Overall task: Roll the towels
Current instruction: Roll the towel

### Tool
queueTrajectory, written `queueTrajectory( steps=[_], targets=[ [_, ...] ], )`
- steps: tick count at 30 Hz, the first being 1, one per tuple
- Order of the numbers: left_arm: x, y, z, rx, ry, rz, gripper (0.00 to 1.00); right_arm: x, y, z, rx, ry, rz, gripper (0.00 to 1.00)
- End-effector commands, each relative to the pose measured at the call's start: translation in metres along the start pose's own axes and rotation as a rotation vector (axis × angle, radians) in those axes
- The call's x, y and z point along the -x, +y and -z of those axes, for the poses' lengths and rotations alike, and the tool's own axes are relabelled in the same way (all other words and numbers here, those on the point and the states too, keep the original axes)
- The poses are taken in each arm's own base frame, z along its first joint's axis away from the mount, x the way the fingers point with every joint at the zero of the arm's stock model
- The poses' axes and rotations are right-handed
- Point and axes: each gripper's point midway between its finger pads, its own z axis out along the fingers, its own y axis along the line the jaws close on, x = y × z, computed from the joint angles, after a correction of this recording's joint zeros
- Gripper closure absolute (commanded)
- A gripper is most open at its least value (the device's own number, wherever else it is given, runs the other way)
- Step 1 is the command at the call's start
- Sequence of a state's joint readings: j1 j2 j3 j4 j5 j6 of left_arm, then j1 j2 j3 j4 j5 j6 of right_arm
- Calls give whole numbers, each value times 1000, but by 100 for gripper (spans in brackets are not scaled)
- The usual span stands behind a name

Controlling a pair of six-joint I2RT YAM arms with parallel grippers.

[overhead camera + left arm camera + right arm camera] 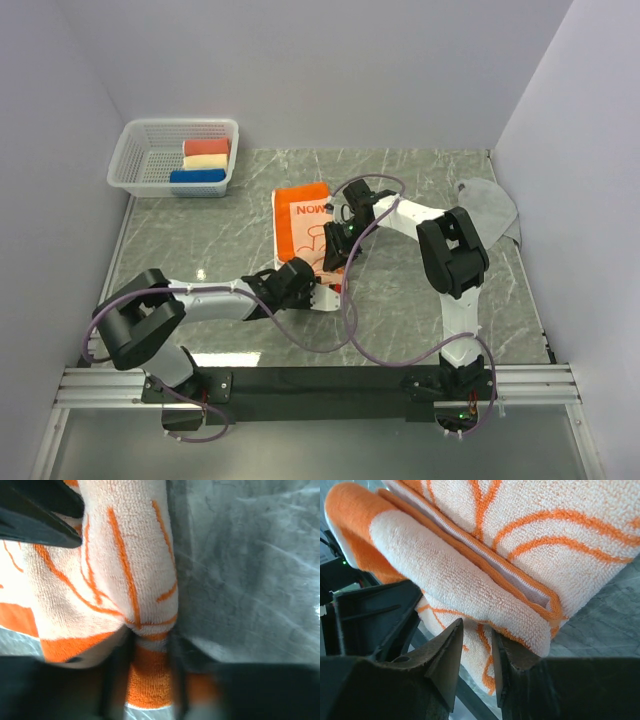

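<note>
Starts at the orange towel (300,222), spread flat on the table (200,240) and running away from both grippers, lettered end farthest off. Folded over itself at the nearest end into a thick, loose lip, shown close up from both wrists as doubled cream pile with orange lines. Reads as the first turn of a roll, with most of the length not yet wound.

Pinched at the dark orange edge by the left gripper (150,672), jaws pressed in from either side and puckering the pile just ahead. Probably held so to stop that part of the turn from springing open.

Met from the right edge by the right gripper (477,630), fingertips close together just under the folded lip. Cannot tell whether clamped on a layer or only nudged beneath it. Likely set there to match the left, to carry both sides of the turn forward evenly and keep the roll straight.

Leaves the grey towel (490,205) well off to the right of the right gripper, rumpled near the wall and apart from both arms. Leaves, far ahead and left of the left gripper, a white basket (135,170) with red, cream and blue rolls (207,160) inside.
</note>
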State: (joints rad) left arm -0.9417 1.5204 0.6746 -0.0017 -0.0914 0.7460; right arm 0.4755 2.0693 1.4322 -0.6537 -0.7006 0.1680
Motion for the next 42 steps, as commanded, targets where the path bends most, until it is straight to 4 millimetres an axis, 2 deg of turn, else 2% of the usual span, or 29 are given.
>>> queueTrajectory(
  steps=[1, 2, 3, 4, 5, 6, 7, 9, 10, 11, 12, 13, 14, 15, 17, 18, 21, 26, 27, 28, 29, 30, 33, 34, 36, 37, 39, 40, 42],
  targets=[
    [-11, -6, -6, -51, 39, 29, 69, -14, -9, -12, -18, 48, -23, 63],
    [-14, -16, -5, -114, 42, 48, 79, -12, -5, -8, -9, 38, -16, 63],
    [-11, -13, -4, -128, 38, 81, 83, -10, -4, -4, -1, 30, -10, 63],
    [-17, -12, -3, -157, 44, 114, 93, -9, -1, 1, 12, 21, -3, 63],
    [-17, -13, -2, -188, 40, 140, 96, -3, 6, 12, 19, -12, 24, 63],
    [-10, -23, 6, -292, 10, 171, 98, -2, 6, 18, 22, -30, 34, 61],
    [-13, -21, 9, -328, 5, 214, 99, 3, 4, 29, 27, -63, 36, 59],
    [-1, -30, 24, -464, -44, 263, 99, 13, 10, 58, 30, -160, 85, 54],
    [-4, -30, 25, -495, -42, 293, 100, 20, 3, 74, 17, -211, 88, 51],
    [-2, -32, 29, -533, -45, 318, 99, 28, 11, 96, 7, -290, 139, 47],
    [4, -34, 36, -592, -60, 347, 99, 27, 8, 106, -4, -319, 167, 45],
    [-2, -39, 35, -641, -43, 386, 99, 31, 1, 123, -22, -369, 177, 44],
    [-1, -41, 36, -672, -43, 408, 99, 32, 9, 144, -36, -426, 221, 43],
    [2, -35, 36, -688, -51, 425, 99, 29, 6, 153, -64, -446, 275, 42],
    [-6, -43, 38, -780, -33, 515, 99, 23, 12, 181, -127, -515, 397, 40],
    [-4, -37, 37, -794, -42, 534, 99, 14, 5, 182, -170, -513, 417, 39],
    [-13, -37, 28, -889, -18, 639, 99, -8, 11, 195, -231, -541, 545, 38],
    [-21, -20, 19, -981, -7, 748, 99, -37, 31, 193, -348, -578, 790, 36],
    [-26, -24, 14, -1010, 11, 771, 99, -45, 48, 180, -332, -558, 874, 35],
    [-28, -20, 12, -1011, 12, 781, 99, -44, 53, 183, -380, -593, 919, 34],
    [-28, -15, 10, -1008, 15, 789, 99, -49, 56, 173, -391, -576, 971, 32],
    [-31, -16, 6, -1017, 27, 799, 99, -54, 70, 161, -386, -559, 1036, 32],
    [-36, -11, 0, -1011, 44, 812, 99, -46, 70, 143, -498, -516, 1114, 32],
    [-37, -11, -2, -1011, 48, 817, 99, -50, 76, 119, -498, -458, 1166, 32],
    [-40, -10, -5, -1012, 58, 824, 99, -41, 80, 105, -582, -451, 1227, 32],
    [-41, -10, -6, -1013, 63, 829, 99, -38, 84, 85, -594, -426, 1259, 32],
    [-42, -10, -7, -1021, 65, 839, 98, -30, 87, 71, -631, -411, 1280, 32],
    [-43, -11, -7, -1023, 69, 841, 98, -26, 87, 54, -629, -394, 1295, 32],
    [-45, -10, -7, -1023, 70, 847, 98, -18, 87, 45, -647, -395, 1312, 32]
  ],
)
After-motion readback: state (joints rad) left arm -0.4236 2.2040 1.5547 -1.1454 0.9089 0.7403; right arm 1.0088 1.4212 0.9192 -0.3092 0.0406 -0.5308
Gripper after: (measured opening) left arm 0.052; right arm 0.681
